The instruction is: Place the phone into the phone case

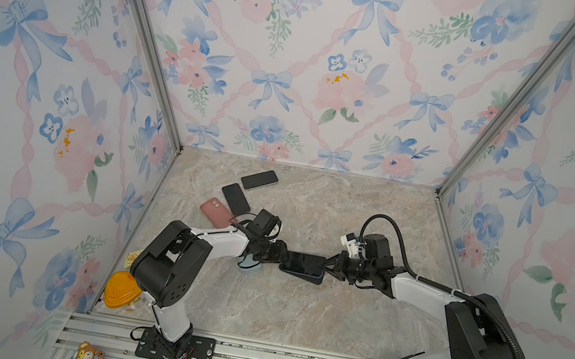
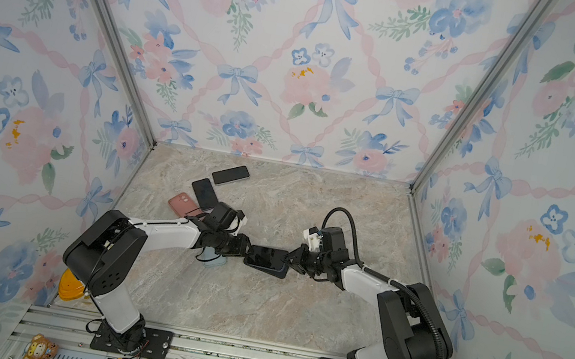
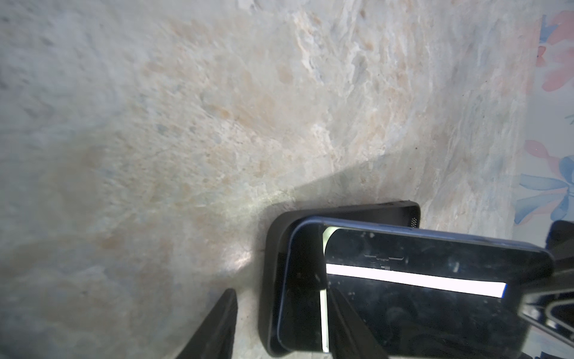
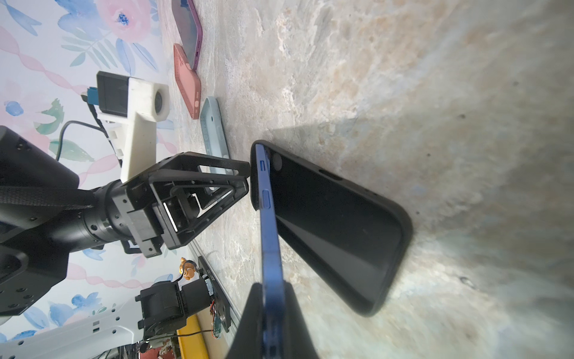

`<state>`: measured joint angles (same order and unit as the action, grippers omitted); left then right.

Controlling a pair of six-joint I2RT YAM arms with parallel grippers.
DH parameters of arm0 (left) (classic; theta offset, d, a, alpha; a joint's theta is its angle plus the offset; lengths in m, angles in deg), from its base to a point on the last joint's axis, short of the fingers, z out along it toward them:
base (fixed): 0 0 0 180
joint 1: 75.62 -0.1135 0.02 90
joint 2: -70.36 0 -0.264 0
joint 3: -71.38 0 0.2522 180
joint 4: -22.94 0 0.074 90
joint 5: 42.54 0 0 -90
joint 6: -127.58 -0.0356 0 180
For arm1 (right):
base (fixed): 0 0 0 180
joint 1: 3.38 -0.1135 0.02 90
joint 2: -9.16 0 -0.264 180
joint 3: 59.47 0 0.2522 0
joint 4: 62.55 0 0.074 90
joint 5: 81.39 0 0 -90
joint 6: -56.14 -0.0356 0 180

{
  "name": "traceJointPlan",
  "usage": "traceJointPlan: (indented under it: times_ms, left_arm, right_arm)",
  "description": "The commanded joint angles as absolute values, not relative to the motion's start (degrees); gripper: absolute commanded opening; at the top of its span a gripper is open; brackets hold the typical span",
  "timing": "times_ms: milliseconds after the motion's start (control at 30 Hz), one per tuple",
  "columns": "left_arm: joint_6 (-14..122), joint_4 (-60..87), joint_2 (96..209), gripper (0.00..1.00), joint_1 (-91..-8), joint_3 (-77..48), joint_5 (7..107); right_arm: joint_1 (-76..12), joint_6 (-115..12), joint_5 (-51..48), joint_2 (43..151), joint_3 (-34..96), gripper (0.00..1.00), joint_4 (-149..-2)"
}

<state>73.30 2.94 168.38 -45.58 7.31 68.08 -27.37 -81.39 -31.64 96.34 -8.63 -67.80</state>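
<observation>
A blue-edged phone (image 1: 303,262) (image 2: 267,257) with a dark screen (image 3: 435,295) hangs tilted over the black phone case (image 4: 341,223) on the marble table. The phone's far end sits inside the case's end (image 3: 270,279), and its near end is raised. My right gripper (image 4: 273,289) (image 1: 328,266) is shut on the phone's raised end, one finger on each face. My left gripper (image 3: 281,292) (image 1: 282,258) stands part open at the case's other end. One of its fingers lies over the screen; the other is beside the case with a strip of table between.
At the back left lie two dark phones (image 1: 259,179) (image 1: 235,198) and a pink case (image 1: 215,212). A pale blue case (image 4: 214,136) rests under my left arm. An orange object (image 1: 120,293) sits at the front left corner. Flowered walls close three sides.
</observation>
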Motion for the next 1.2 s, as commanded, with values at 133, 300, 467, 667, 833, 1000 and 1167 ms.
traceJointPlan:
  times_ms: [133, 300, 467, 667, 833, 1000, 1167]
  left_arm:
    - [74.8, 4.87, 169.09, 0.49, -44.03, 8.66, 70.05]
    - [75.19, 5.55, 169.24, 0.48, -43.37, 9.07, 69.96]
    - [76.27, 6.93, 168.75, 0.48, -42.62, 10.04, 70.39]
    - [78.02, 8.96, 167.78, 0.48, -41.61, 11.33, 70.9]
    - [79.38, 10.18, 166.98, 0.48, -40.51, 11.72, 71.32]
    - [80.4, 11.52, 166.6, 0.48, -39.45, 11.63, 71.8]
    - [80.57, 11.71, 166.45, 0.48, -39.06, 11.67, 71.5]
  right_arm:
    - [-27.39, -82.96, -29.5, 100.84, -8.67, 0.08, -70.66]
    - [-27.48, -83.52, -29.89, 102.74, -7.97, 0.07, -70.29]
    - [-27.72, -82.99, -29.72, 103.69, -7.24, 0.08, -70.91]
    - [-28.21, -82.2, -29.34, 106.55, -6.69, 0.09, -71.4]
    - [-28.77, -80.85, -28.64, 107.41, -6.08, 0.11, -72.6]
    - [-28.84, -79.51, -27.43, 108.01, -5.71, 0.14, -74.07]
    - [-29.01, -78.57, -27.33, 108.8, -4.22, 0.19, -75.24]
